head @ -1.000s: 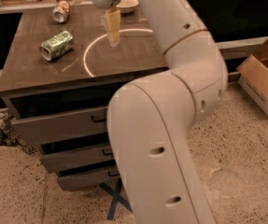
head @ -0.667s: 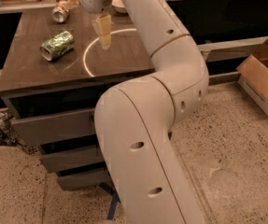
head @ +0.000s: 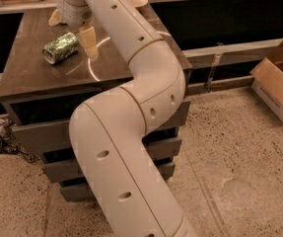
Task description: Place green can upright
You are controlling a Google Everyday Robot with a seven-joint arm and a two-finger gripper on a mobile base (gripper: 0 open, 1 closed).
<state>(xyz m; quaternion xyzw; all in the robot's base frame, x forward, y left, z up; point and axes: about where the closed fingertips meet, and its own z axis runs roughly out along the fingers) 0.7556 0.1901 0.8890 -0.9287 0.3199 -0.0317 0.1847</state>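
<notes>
Hovering over the dark wooden table (head: 32,70), the tan claw (head: 88,42) is hanging just beside the sideways-lying mottled green aluminium can (head: 60,47); its grip: empty, but whether open or closed, cannot tell.

No text, brand, number or sign readable anywhere, mottled green-and-white aluminium drink can (head: 60,47) with a label pattern but no legible lettering, cream two-finger gripper (head: 86,37) just right of that can, unmarked

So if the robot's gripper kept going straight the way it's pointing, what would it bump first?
Probably the table, just beside the green can lying on its side. The gripper points down next to the can, though depth is unclear.
</notes>
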